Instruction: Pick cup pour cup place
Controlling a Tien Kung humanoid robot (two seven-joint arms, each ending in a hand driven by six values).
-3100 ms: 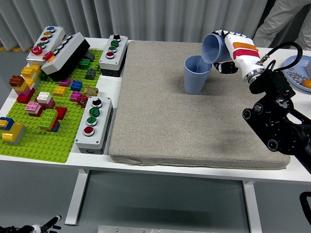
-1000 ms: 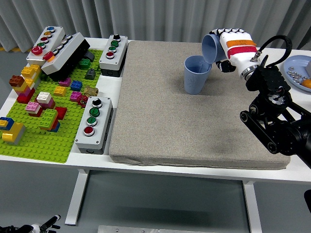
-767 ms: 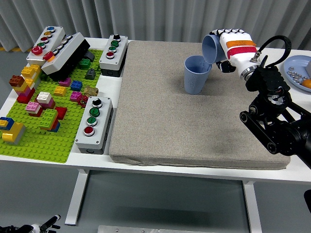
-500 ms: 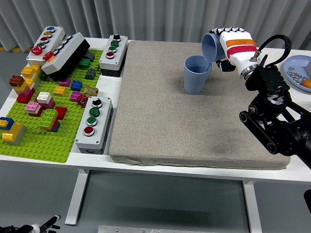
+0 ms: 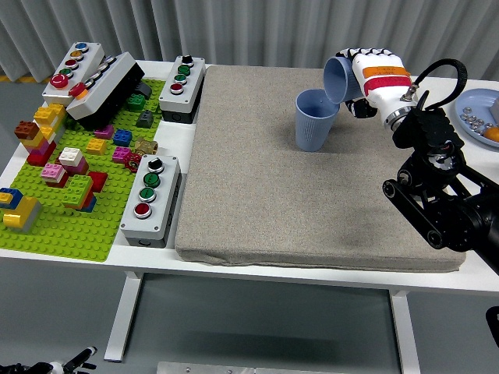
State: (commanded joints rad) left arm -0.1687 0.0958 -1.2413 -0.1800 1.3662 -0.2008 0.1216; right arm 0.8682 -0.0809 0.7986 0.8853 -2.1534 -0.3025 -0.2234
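Note:
A light blue cup (image 5: 315,118) stands upright on the grey mat (image 5: 312,171) at its far middle. My right hand (image 5: 366,78), white with an orange band, is shut on a second blue cup (image 5: 338,76). That cup is tipped on its side, mouth facing left and down, just above the right rim of the standing cup. The black right arm (image 5: 437,187) reaches in from the right edge. My left arm just shows at the bottom left edge.
Grey button boxes (image 5: 150,199) (image 5: 182,88) line the mat's left edge. A green brick plate (image 5: 78,167) with several coloured bricks fills the left side. A blue plate (image 5: 479,113) sits at the far right. A grey curtain hangs behind the table.
Over three seconds the held cup has turned a bit less steeply over the standing cup. In the last second it barely moved.

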